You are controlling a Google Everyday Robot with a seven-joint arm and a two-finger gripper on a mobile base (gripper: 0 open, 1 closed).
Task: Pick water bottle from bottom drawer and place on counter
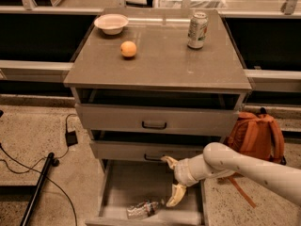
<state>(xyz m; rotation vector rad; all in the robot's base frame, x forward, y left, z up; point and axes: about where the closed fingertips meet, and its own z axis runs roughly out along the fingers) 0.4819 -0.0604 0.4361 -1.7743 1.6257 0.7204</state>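
**While my end effector (167, 181) stands open, water bottle (142, 209) lies in bottom drawer (123, 182)**

My end effector hangs over the pulled-out drawer, fingers apart, the lower one just beside the bottle. The bottle lies on its side near the drawer's front wall.

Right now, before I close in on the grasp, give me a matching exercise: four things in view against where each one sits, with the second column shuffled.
Things:
1. water bottle
2. orange
3. drink can
4. gripper

Places:
A. standing at the back right of the counter
B. over the open bottom drawer, fingers spread
C. lying on its side at the drawer's front
D. on the counter, near the white bowl

Pairs: 1-C, 2-D, 3-A, 4-B
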